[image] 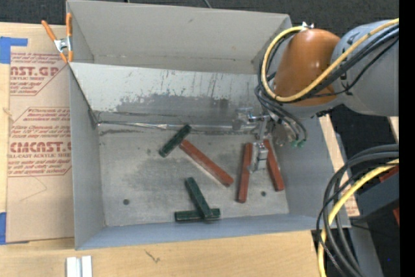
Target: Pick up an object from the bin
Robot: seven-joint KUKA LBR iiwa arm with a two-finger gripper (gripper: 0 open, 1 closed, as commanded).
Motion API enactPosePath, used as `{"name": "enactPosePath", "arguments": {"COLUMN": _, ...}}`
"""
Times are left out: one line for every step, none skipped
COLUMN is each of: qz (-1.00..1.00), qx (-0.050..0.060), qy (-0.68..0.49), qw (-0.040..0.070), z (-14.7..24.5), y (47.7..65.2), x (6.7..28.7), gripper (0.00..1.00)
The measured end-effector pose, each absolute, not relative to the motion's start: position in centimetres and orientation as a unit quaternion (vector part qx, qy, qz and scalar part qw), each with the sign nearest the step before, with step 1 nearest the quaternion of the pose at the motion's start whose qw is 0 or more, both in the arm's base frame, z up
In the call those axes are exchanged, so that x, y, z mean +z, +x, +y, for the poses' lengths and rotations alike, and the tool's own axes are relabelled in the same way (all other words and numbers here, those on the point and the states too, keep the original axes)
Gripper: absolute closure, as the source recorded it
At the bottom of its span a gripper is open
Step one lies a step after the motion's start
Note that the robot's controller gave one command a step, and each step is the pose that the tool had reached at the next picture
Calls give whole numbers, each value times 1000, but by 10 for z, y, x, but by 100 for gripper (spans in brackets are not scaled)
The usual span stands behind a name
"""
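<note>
Seeing pincer (261, 156) hanging low over the floor of the grey bin (84, 139), right of frame centre, sitting below the orange wrist cover (305, 65) and its cable loop (264, 71). Failing to tell whether apart or together from this angle.

Reading it as sitting between two candidates. Noting left red-brown bar (244, 175) lying just beside it toward frame left, running nearly straight up and down the frame. Noting right red-brown bar (275, 172) lying just beside it toward frame right, tilting slightly, lower end pointing right. Placing both in the lower right part of the floor, near each other but apart. Failing to tell whether touching either bar.

Moving outward: noting long red-brown bar (206, 163) lying diagonally near frame centre, upper end left, lower end nearing the left bar's lower end. Noting, at lower centre, slanted dark green bar (194, 194) meeting flat dark green bar (188, 216) near the front wall, overlapping at the right end. Noting farthest, up-left of centre, lone dark green bar (175, 141) lying on a diagonal, just beside the long bar's upper end.
</note>
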State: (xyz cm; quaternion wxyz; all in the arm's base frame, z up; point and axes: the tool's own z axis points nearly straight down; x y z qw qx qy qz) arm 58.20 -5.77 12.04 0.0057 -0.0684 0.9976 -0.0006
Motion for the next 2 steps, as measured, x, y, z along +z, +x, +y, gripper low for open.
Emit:
{"name": "enactPosePath", "arguments": {"qz": 973, "qx": 0, "qy": -232, "qw": 0, "z": -59, "y": 585, "x": 72, "gripper": 100}}
{"name": "enactPosePath", "arguments": {"qz": 973, "qx": 0, "qy": -232, "qw": 2, "z": -58, "y": 585, "x": 71, "gripper": 0}}
